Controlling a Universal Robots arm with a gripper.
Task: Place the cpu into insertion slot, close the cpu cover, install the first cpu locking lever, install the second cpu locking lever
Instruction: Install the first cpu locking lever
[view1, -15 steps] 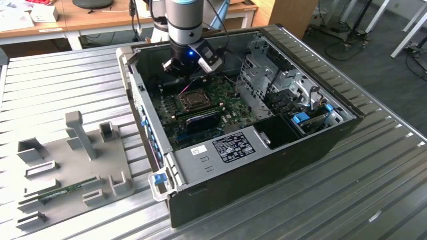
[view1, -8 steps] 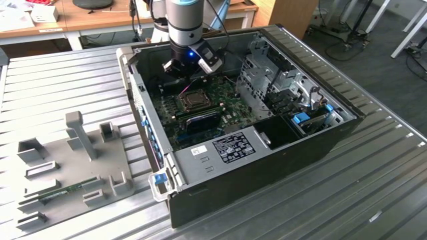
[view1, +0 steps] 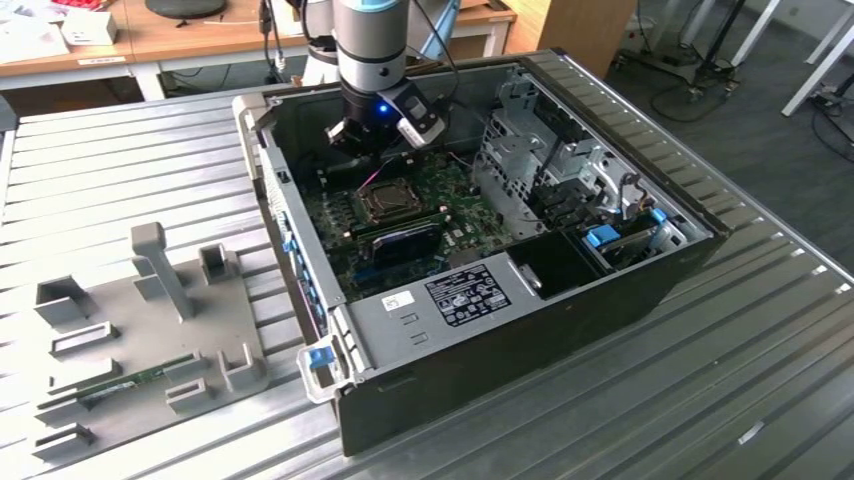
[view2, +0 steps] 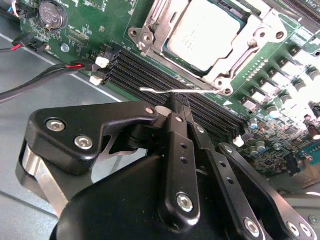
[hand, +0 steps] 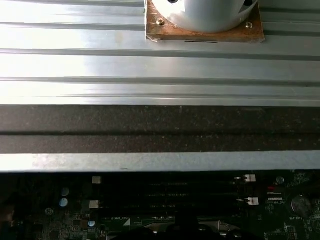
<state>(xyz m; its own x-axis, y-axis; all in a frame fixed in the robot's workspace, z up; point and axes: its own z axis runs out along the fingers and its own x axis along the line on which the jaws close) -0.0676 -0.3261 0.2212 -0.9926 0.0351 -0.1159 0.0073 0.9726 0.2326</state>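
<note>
Squarely flat — cpu (view2: 205, 35); face up

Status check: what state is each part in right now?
cpu: in place under the cover.
cover: down over the cpu.
lever: gripped by the tool; latching unclear.
tool: shut on the lever.
case: on its side, open.

Lab: ribbed metal workbench (view1: 120, 160), wooden desks (view1: 200, 35)

Case label (view1: 467, 293) print is illegible.
</note>
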